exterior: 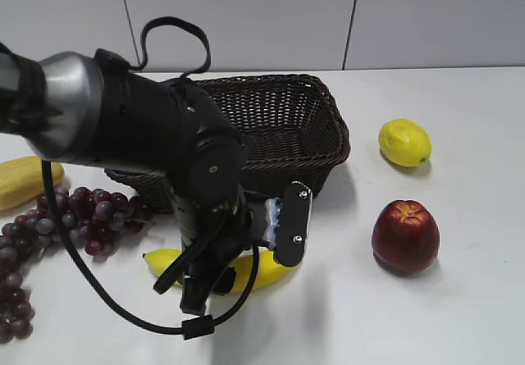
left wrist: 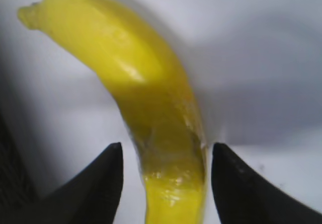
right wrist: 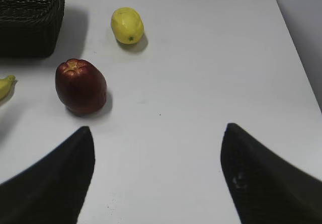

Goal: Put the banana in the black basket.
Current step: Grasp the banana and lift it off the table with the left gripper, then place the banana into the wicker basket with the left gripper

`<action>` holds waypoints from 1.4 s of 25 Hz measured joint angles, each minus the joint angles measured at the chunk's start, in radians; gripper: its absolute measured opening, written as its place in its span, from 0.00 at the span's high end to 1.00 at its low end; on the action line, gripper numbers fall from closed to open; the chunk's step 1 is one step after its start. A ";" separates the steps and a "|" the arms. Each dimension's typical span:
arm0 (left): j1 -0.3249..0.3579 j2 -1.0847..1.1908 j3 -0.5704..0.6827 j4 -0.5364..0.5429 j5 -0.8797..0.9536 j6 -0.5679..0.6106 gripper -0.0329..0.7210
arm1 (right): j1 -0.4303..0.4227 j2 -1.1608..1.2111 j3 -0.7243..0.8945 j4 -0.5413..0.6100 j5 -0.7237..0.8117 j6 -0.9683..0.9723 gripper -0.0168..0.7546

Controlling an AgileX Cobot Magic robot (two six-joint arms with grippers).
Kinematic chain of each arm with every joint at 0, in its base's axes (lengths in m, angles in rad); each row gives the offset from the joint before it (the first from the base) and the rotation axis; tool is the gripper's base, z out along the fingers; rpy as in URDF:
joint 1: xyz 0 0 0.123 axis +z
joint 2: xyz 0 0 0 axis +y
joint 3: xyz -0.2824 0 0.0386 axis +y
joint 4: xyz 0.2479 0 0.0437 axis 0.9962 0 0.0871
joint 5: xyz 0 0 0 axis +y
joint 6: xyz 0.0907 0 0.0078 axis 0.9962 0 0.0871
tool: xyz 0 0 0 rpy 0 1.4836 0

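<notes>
With the left gripper [left wrist: 163, 178] spread astride the banana [left wrist: 151, 103] near the worktop's front edge, close squarely mid-length — centred — before lifting toward the black basket [exterior: 287, 127].

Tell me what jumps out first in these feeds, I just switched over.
The big black left arm fills the front left of the exterior view, its left gripper lowered with open jaws either side of the long curved bright-yellow banana on the white table. Right behind it stands the dark woven wicker basket, with a dark red apple and an oval yellow lemon to its right.
</notes>
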 joint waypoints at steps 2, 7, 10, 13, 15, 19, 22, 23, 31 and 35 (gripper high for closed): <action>0.011 0.011 -0.001 0.005 -0.015 0.002 0.24 | 0.000 0.000 0.000 0.000 0.000 0.000 0.21; 0.024 0.041 -0.001 0.008 -0.030 0.003 0.24 | 0.000 0.000 0.000 0.000 0.000 0.000 0.21; 0.024 0.051 -0.001 0.008 -0.032 0.003 0.31 | 0.000 0.000 0.000 0.000 0.000 0.000 0.21; 0.024 0.052 -0.001 0.008 -0.030 0.004 0.41 | 0.000 0.000 0.000 0.000 0.000 0.000 0.21; 0.024 0.052 -0.001 0.008 -0.019 0.004 0.41 | 0.000 0.000 0.000 0.000 0.000 0.000 0.21; 0.024 0.022 -0.001 0.011 0.040 0.004 0.41 | 0.000 0.000 0.000 0.000 0.000 0.000 0.21; 0.024 -0.046 -0.025 0.019 0.125 0.004 0.41 | 0.000 0.000 0.000 0.000 0.000 0.000 0.21; 0.024 -0.076 -0.040 0.021 0.152 0.004 0.41 | 0.000 0.000 0.000 0.000 0.000 0.000 0.21; 0.059 -0.226 -0.208 0.148 0.153 0.034 0.41 | 0.000 0.000 0.000 0.000 0.000 0.000 0.21; 0.123 -0.210 -0.255 0.248 -0.002 0.037 0.41 | 0.000 0.000 0.000 0.000 0.000 0.000 0.21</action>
